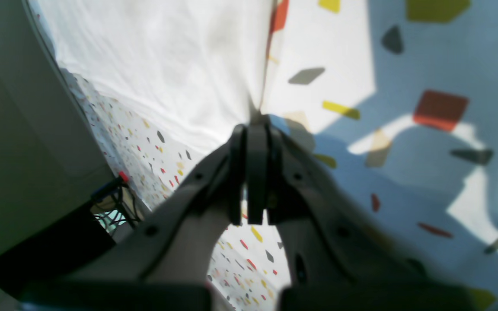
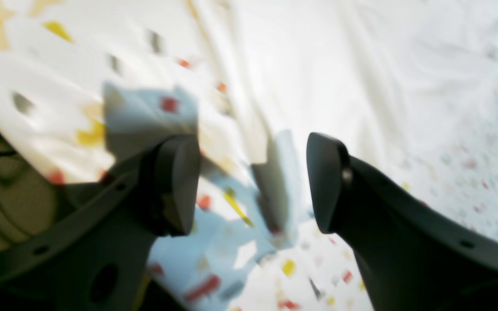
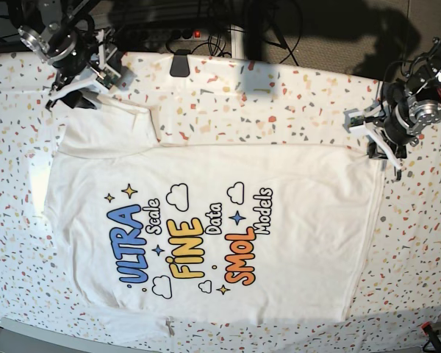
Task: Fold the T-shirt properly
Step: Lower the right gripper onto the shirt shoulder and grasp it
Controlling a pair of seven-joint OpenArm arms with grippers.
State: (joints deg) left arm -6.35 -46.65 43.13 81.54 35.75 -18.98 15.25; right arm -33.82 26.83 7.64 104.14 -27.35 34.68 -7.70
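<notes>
While spread print-up on the speckled desk (image 3: 294, 95), T-shirt (image 3: 206, 220) pinched at its sleeve by left claw (image 1: 255, 129); right claw (image 2: 253, 181) agape above the hem corner (nothing held); best closed on that corner before lifting, both corners kept level.

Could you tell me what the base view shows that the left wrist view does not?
Only the base view shows the print, the whole T-shirt lying flat, and the right hand open at a hem corner. Only the left wrist view shows the left hand shut on the T-shirt's edge up close. Both show white cloth and the speckled table cover.
</notes>
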